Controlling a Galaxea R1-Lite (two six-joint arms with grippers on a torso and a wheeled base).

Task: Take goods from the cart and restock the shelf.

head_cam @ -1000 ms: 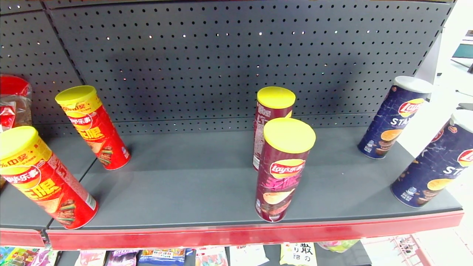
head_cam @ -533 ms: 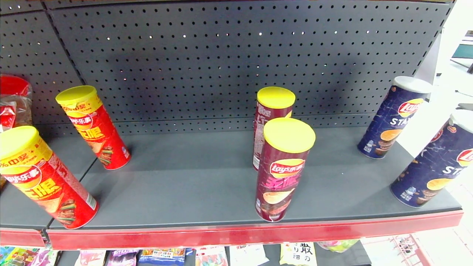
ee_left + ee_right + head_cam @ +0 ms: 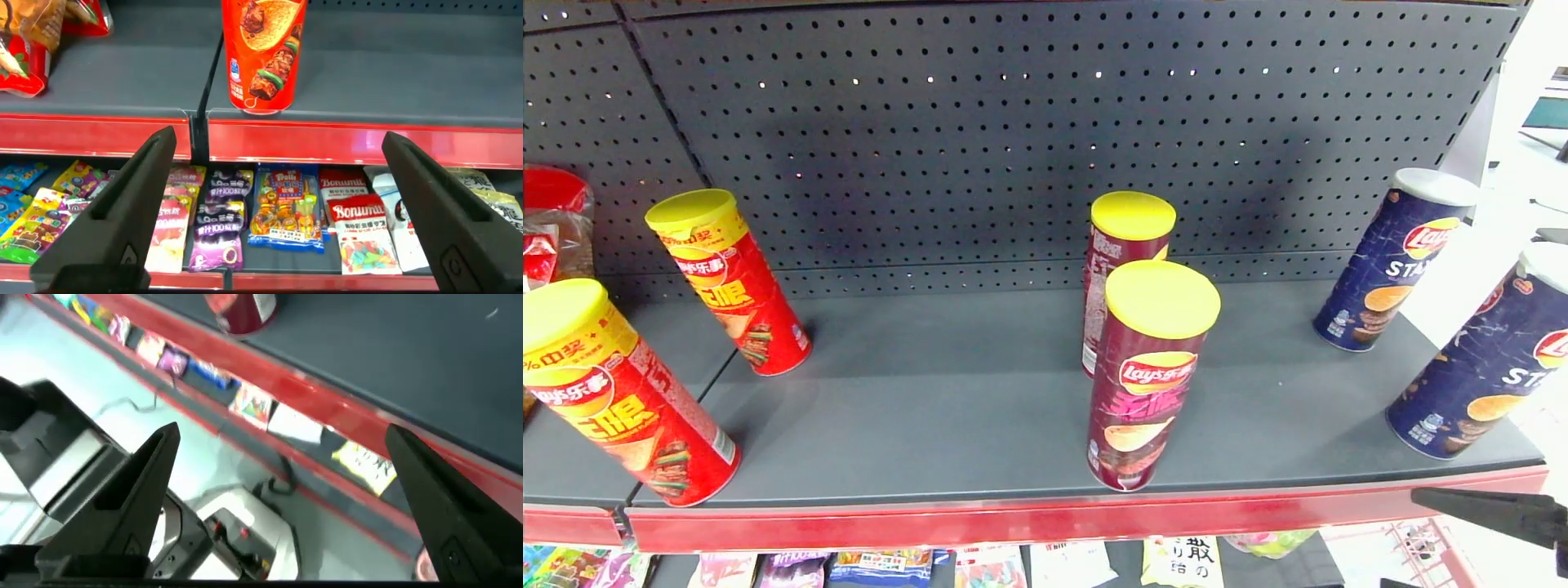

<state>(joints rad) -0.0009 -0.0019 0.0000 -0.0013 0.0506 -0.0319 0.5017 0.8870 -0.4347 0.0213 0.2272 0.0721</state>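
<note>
Right end effector (image 3: 278, 437) spread wide; can (image 3: 245, 312) cropped.

A shop: pegboard-backed shelf (image 3: 931, 392) with red front edge, chip cans (image 3: 1147, 376), snack packets (image 3: 282, 208) below.

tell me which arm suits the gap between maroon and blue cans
Right, likely: the right hand is by the shelf lip near the blue cans; the left hand faces the red can.
</note>
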